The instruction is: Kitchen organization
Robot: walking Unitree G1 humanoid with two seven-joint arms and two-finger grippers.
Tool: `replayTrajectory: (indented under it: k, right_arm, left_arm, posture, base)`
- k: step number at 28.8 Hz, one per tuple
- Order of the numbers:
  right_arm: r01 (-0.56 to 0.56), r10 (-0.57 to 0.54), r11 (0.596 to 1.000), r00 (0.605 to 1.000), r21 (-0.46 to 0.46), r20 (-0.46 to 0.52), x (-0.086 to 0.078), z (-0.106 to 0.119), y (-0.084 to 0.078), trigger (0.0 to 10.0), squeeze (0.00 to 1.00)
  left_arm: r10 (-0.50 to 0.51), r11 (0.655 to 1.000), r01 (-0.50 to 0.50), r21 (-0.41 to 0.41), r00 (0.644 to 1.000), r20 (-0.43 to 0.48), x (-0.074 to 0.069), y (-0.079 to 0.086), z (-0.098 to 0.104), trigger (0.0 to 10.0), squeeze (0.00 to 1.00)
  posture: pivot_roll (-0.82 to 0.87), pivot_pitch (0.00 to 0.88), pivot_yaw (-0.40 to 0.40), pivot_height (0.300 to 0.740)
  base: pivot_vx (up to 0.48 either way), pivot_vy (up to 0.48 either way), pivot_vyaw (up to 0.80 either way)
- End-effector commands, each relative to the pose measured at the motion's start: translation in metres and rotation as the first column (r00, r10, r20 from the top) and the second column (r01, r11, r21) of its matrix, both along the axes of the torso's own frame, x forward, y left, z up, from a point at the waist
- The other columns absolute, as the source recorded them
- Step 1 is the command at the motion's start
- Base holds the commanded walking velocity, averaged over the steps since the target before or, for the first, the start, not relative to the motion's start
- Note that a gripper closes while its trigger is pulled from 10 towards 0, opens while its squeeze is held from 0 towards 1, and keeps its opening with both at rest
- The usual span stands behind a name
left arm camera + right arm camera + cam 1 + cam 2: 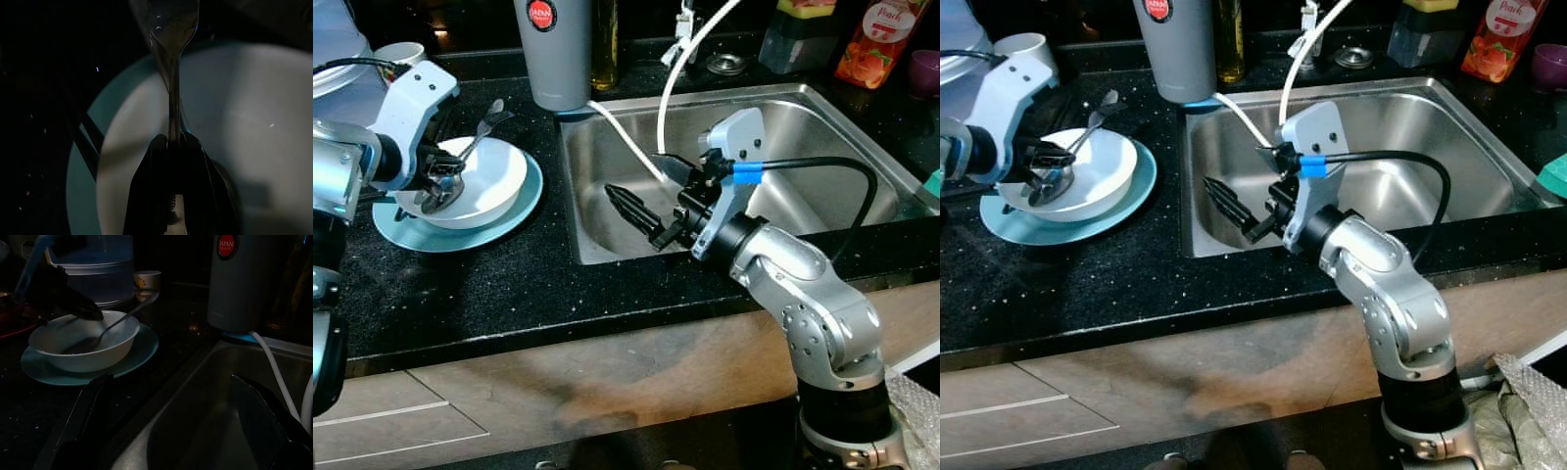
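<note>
Near the counter's left edge, the left gripper (438, 179) pinches a fork (478, 136) standing in a white bowl (494, 181) on a blue plate (514, 218). The right gripper (646, 201) hangs spread over the sink (822, 122), at its left end.

A home kitchen — steel sink (822, 147), black worktop (509, 284), dishes.

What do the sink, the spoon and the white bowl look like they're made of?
The sink looks like brushed stainless steel, grey with soft reflections. The spoon, lying in the bowl, looks like polished metal, shiny and mirror-like. The white bowl seems to be glazed ceramic, smooth and glossy, though it may be plastic.
</note>
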State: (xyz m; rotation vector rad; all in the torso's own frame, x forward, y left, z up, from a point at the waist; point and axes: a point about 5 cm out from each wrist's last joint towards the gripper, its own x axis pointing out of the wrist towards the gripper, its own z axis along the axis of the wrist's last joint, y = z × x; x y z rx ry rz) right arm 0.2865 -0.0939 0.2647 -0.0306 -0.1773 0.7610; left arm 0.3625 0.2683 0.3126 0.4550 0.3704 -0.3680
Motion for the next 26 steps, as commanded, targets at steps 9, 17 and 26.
replayTrajectory:
  k: [9,17,26]
  right_arm:
    - [-0.015,0.015,1.000,1.000,0.003,0.005,-0.001,0.001,0.001,10.0,0.00]
    - [-0.012,0.012,1.000,1.000,0.008,0.010,-0.001,0.001,0.000,10.0,0.00]
    - [-0.005,0.005,1.000,1.000,0.025,0.021,0.001,0.004,0.001,10.0,0.00]
  left_arm:
    - [-0.120,0.988,0.121,-0.098,0.993,0.021,-0.010,-0.015,0.014,0.0,0.00]
    - [-0.085,0.985,0.101,-0.141,0.990,0.113,-0.014,-0.010,0.032,0.0,0.00]
    - [-0.261,0.849,0.362,-0.386,0.921,0.289,-0.030,-0.038,0.063,0.0,0.00]
  posture:
    - [-0.02,0.088,0.000,0.740]
    - [-0.01,0.077,-0.003,0.740]
    - [-0.01,0.078,-0.001,0.740]
  base:
    - [0.000,0.000,0.00]
    - [0.000,0.000,0.00]
    - [0.000,0.000,0.00]
